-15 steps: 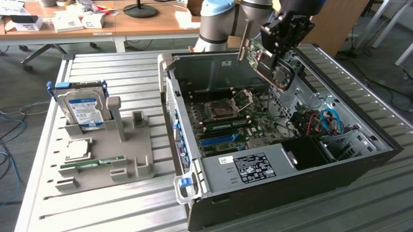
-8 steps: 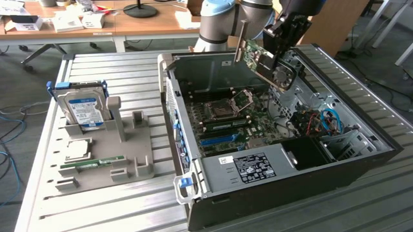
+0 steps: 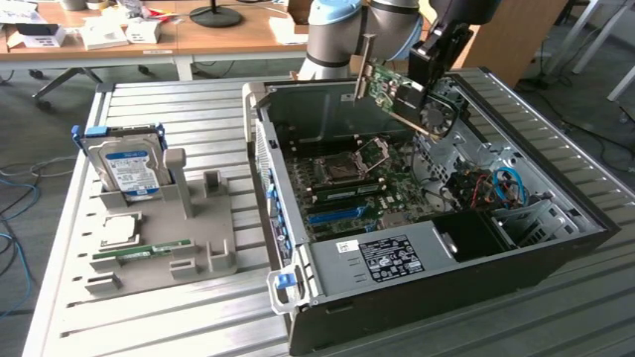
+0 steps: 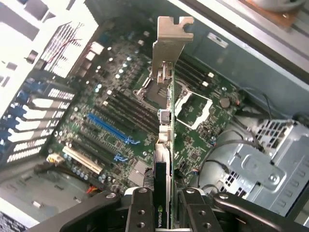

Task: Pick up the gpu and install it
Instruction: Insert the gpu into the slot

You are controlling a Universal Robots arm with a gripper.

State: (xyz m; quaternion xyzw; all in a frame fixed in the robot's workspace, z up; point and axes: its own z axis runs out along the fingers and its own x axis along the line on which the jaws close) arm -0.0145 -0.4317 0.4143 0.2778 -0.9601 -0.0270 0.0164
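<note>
Green flat gpu (image 3: 389,89) with silvery bracket (image 4: 171,43) pinched by tool (image 4: 164,209) above open metal case (image 3: 317,104).

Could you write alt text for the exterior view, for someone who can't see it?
The tool grips the gpu, tilted, above an open computer case lying on a slatted metal table. On the exterior view's left, a grey tray holds an upright hard drive.
</note>
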